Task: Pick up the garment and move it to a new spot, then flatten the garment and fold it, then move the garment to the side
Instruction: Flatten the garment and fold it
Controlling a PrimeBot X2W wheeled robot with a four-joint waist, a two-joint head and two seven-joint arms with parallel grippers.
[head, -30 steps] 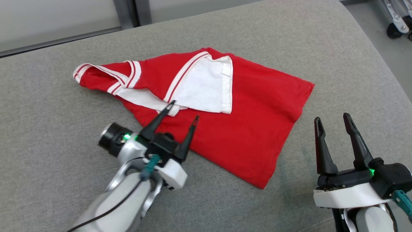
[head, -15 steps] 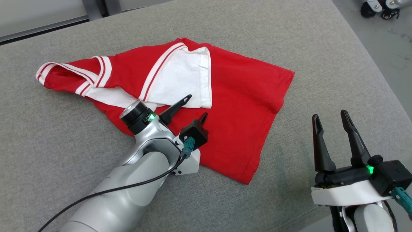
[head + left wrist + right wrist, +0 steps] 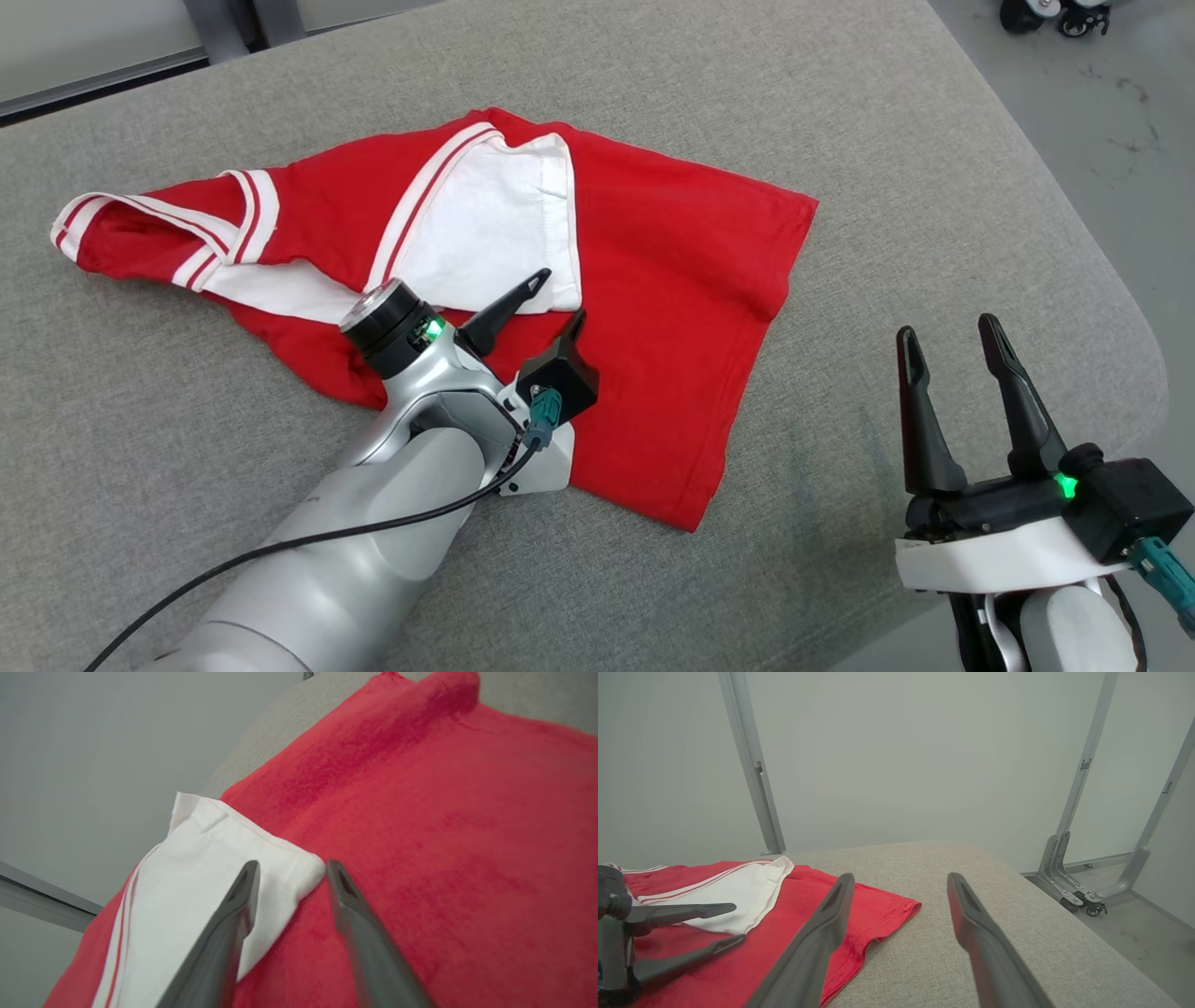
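In the lower right of the head view the right hand [image 3: 946, 326] hovers above the bare grey fabric-covered table [image 3: 840, 140], fingers spread wide and grasping nothing. From the lower left the silver left arm [image 3: 373, 532] reaches up to the middle of the frame. There the left hand [image 3: 562, 296] lies low over the red garment [image 3: 672, 280], closing. Its two fingers are parted and straddle the lower corner of the white panel [image 3: 476, 243], one tip over white cloth, the other over red. The garment lies spread across the centre of the table, roughly flat. A sleeve with white-striped cuff [image 3: 84, 219] trails toward the left edge. Beyond the table, at the upper right, is grey floor [image 3: 1102, 112].
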